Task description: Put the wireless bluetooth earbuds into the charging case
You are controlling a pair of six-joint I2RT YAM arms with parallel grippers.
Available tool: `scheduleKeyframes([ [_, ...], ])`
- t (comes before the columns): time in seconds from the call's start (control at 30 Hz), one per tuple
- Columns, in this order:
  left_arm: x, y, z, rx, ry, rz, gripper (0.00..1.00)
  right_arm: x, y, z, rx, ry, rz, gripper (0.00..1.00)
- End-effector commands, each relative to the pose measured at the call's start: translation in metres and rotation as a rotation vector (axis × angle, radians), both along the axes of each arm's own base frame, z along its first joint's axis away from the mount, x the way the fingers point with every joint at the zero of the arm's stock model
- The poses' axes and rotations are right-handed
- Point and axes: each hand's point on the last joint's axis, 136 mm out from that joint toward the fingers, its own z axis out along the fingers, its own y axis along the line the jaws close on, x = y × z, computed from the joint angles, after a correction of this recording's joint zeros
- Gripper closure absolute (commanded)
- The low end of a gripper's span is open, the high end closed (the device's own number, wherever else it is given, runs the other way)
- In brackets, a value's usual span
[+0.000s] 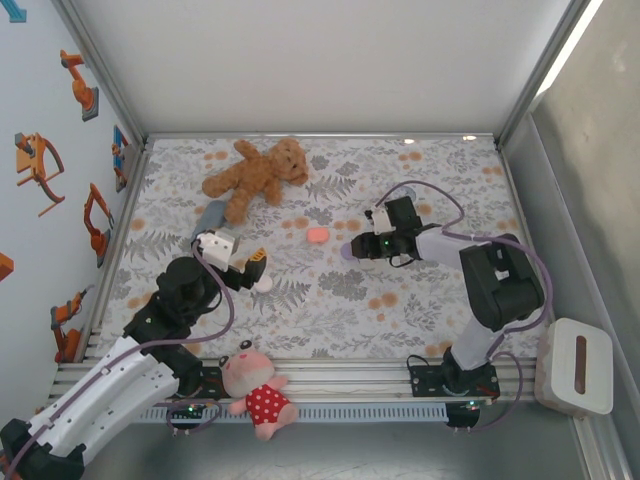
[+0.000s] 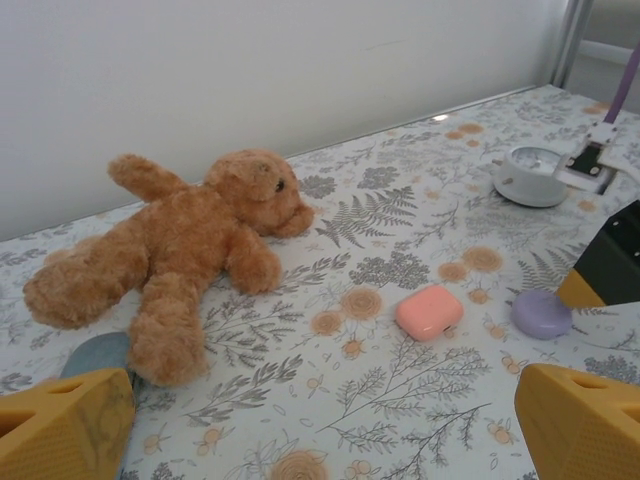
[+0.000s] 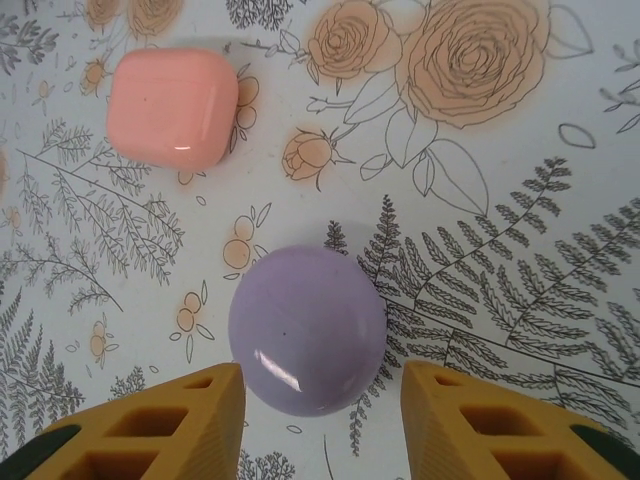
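A closed, round purple charging case point(image 3: 308, 330) lies on the flower-print cloth, also seen from above point(image 1: 347, 250) and from the left wrist point(image 2: 541, 313). My right gripper point(image 3: 322, 390) stands open over it, one yellow finger on each side with a gap to the case. A closed pink case point(image 3: 172, 107) lies a little farther left point(image 1: 318, 235) point(image 2: 429, 312). My left gripper point(image 2: 322, 400) is wide open above bare cloth, well short of the pink case point(image 1: 258, 270). The earbuds are out of view.
A brown teddy bear point(image 1: 255, 175) lies at the back left with a blue-grey object point(image 2: 95, 355) by its leg. A pink doll point(image 1: 255, 390) sits on the near rail between the arm bases. A white box point(image 1: 577, 365) stands outside at the right.
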Motion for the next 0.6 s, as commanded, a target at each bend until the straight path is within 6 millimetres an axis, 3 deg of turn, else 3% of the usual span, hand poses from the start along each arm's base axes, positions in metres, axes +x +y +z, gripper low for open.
scheduleKeyframes([
  [0.0,0.002,0.02,0.013,0.003,-0.02,0.093,0.04,0.003,-0.009,0.02,-0.036,-0.073,-0.005,0.56],
  [0.23,0.003,0.044,0.006,-0.005,0.014,0.211,0.04,-0.005,-0.011,0.065,-0.019,-0.206,0.004,0.49],
  [0.57,0.011,0.08,-0.009,-0.121,0.133,0.384,0.04,-0.048,0.02,0.132,0.004,-0.598,0.213,0.29],
])
